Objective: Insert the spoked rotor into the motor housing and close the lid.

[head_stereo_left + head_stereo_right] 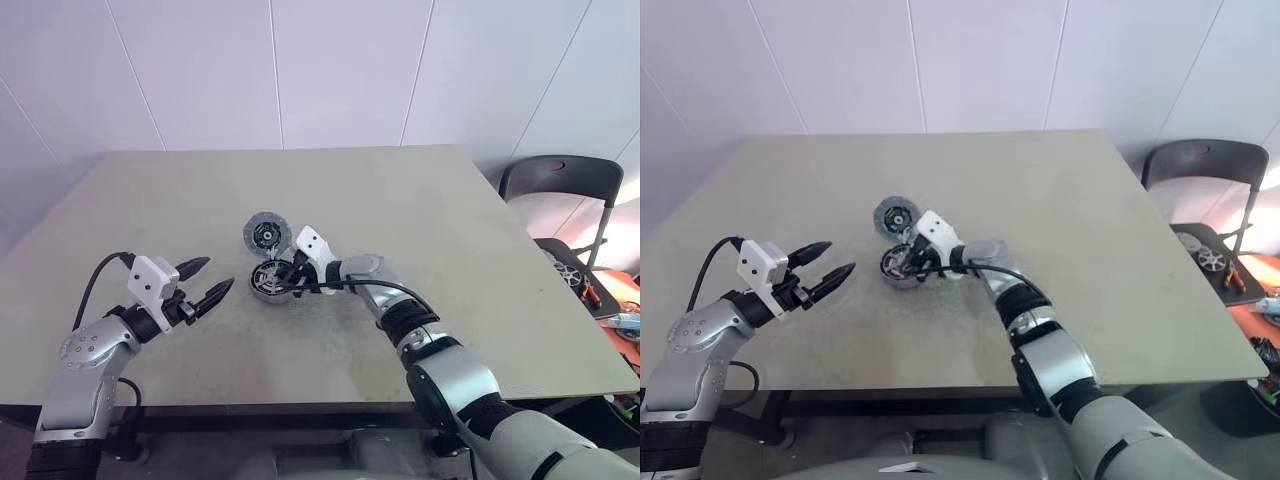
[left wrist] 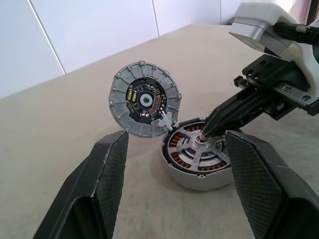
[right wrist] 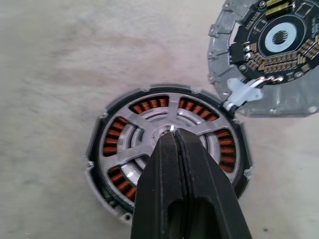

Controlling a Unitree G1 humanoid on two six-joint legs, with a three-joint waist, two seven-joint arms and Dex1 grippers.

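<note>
Rotor seated in housing, lid open

Right hand (image 3: 172, 130), fingers pressed together, tips on the spoked rotor (image 3: 167, 149) inside the motor housing (image 2: 197, 180); lid (image 2: 144, 98) tilted up; left hand (image 1: 203, 282) spread over the tabletop (image 1: 480, 260).

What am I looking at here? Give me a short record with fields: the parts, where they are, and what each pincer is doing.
Surface: beige table
Motor housing: silver cup standing on the table
Spoked rotor: already seated in the housing, copper windings showing between the spokes
Lid: grey disc, hinged at the housing's rim, standing open
Right pincer: shut, tips at the rotor's centre hub
Left pincer: open, holding nothing, hovering beside the housing
Left to do: close the lid
</note>
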